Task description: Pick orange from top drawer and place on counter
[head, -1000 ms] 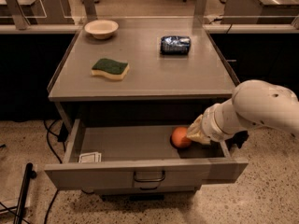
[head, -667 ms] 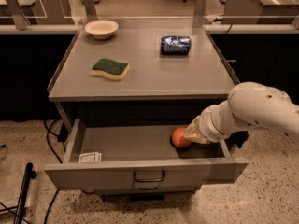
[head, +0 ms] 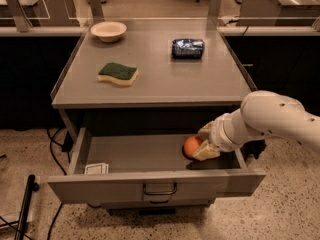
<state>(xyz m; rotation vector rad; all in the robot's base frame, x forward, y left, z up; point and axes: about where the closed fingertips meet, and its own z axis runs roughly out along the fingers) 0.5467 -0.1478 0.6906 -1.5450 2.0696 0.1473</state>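
The orange point(head: 190, 146) lies inside the open top drawer point(head: 155, 183), at its right side near the back. My gripper point(head: 204, 143) reaches down into the drawer from the right and is right against the orange's right side. The white arm point(head: 270, 119) hides the drawer's right rear corner. The counter point(head: 155, 81) is the grey cabinet top above the drawer.
On the counter are a green and yellow sponge point(head: 118, 74) at the left, a white bowl point(head: 108, 31) at the back left and a dark blue can point(head: 187, 48) at the back right. A small white card point(head: 96, 169) lies in the drawer's front left corner.
The arm has shifted slightly to the left, closer over the orange. The orange has not moved.
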